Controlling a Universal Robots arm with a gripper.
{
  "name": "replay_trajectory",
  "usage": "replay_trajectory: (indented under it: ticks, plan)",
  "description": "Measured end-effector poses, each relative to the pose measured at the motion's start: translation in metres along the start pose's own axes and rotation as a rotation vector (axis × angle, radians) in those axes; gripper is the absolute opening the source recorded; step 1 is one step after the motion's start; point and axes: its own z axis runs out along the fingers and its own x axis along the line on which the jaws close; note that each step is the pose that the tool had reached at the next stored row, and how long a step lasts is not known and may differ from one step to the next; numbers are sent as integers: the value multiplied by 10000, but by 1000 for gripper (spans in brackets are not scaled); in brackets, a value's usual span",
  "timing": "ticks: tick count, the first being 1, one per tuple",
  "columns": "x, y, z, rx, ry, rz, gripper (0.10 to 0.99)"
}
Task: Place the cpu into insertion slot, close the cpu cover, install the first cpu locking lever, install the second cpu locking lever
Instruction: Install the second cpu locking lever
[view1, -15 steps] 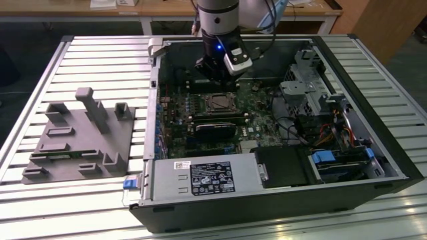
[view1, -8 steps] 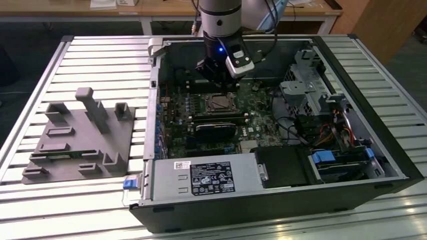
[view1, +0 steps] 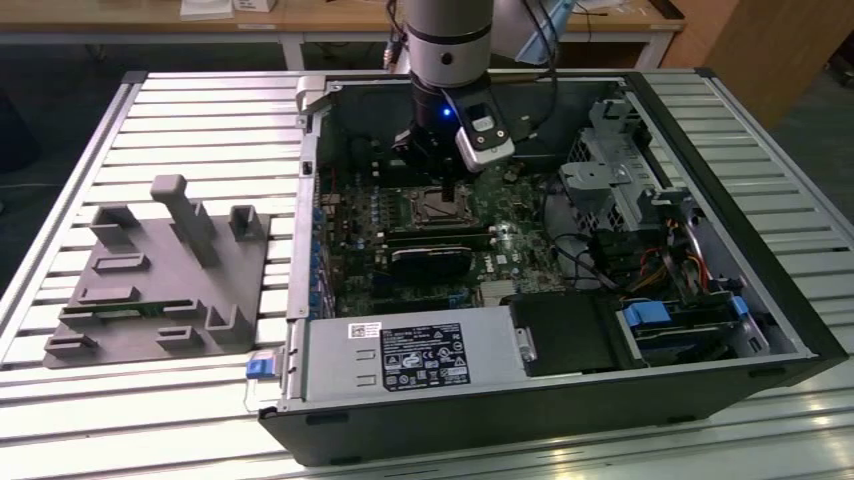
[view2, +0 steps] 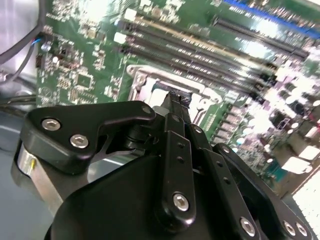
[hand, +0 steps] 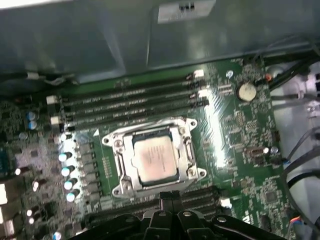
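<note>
Black jaws (hand: 169, 200), pressed together empty, hover beside the cpu (hand: 156, 159) seated in its insertion slot (hand: 120, 159).

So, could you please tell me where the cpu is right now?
In the first wrist view, the cpu sits in the insertion slot on the green motherboard, framed by the cpu cover, between rows of memory slots.
</note>
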Motion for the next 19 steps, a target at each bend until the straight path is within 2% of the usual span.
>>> replay_trajectory:
  ticks: [3,9,19]
  plan:
    - [-12,-59,15,30,144,1,106]
    - [-25,-130,42,31,159,-16,106]
    - [-9,-163,55,35,169,-23,106]
